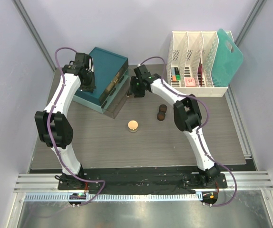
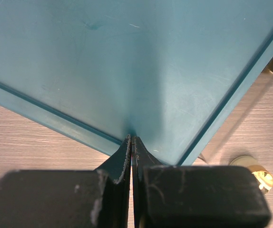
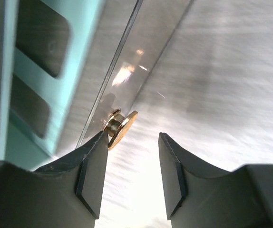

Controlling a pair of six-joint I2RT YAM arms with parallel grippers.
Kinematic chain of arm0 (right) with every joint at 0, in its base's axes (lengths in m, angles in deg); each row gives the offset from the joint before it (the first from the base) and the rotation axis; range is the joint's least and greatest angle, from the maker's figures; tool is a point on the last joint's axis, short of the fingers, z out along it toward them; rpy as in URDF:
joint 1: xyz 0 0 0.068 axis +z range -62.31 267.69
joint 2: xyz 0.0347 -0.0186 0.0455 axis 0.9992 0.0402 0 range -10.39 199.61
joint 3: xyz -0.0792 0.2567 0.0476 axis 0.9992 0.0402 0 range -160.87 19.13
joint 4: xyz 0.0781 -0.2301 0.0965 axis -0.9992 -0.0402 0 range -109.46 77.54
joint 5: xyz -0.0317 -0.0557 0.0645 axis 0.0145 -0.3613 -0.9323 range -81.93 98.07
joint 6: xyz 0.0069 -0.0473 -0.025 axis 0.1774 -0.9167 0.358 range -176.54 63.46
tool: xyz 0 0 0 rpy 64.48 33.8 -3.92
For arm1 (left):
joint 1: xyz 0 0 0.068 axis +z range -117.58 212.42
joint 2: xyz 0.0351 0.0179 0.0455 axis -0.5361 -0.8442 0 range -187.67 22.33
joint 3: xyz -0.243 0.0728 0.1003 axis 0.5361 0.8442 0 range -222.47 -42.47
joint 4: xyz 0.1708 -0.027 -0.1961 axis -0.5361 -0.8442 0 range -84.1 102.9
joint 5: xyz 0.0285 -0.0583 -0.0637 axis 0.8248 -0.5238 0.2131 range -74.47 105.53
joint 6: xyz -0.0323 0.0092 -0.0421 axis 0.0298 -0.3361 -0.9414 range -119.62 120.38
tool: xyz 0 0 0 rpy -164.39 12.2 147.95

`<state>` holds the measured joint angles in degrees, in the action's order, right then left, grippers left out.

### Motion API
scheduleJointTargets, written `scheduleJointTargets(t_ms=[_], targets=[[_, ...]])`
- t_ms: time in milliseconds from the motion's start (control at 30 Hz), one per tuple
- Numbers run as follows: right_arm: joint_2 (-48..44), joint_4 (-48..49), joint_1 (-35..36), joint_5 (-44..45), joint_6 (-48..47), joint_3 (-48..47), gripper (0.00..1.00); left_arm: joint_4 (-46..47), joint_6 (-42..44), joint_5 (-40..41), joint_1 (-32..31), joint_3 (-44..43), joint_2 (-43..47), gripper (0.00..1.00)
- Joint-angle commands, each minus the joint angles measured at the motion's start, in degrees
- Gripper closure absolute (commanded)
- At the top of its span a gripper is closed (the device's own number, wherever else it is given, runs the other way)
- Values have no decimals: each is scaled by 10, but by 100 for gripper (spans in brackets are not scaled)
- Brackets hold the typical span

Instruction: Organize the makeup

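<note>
A peach round compact (image 1: 133, 125) lies on the table in front of the teal drawer box (image 1: 105, 71). Two dark-brown round jars (image 1: 161, 112) sit one behind the other to its right. My left gripper (image 1: 86, 86) is shut and empty, its tips (image 2: 132, 139) resting on the box's teal top (image 2: 127, 61). My right gripper (image 1: 137, 89) is open at the box's clear drawer front (image 3: 127, 57). A gold knob (image 3: 122, 126) sits just off the tip of its left finger (image 3: 92, 161), not clamped. More small things (image 1: 176, 76) stand in the white rack.
The white slotted rack (image 1: 193, 40) stands at the back right with a teal board (image 1: 229, 52) leaning in its right slot. The clear drawer (image 1: 117, 107) sticks out from the box toward the table's middle. Grey walls close in both sides.
</note>
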<state>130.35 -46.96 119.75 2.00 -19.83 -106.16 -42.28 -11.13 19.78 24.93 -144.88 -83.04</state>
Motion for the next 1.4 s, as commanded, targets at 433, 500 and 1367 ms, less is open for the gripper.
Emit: scheduleJointTargets(t_ms=[433, 500, 1367], targets=[[-153, -64, -18, 18, -118, 100, 41, -48, 6, 8, 0, -2, -15, 100], [-180, -59, -15, 24, -128, 98, 38, -48, 6, 8, 0, -2, -14, 100], [-245, -122, -30, 239, -196, 324, 26, -49, 11, -5, 0, 3, -14, 100]])
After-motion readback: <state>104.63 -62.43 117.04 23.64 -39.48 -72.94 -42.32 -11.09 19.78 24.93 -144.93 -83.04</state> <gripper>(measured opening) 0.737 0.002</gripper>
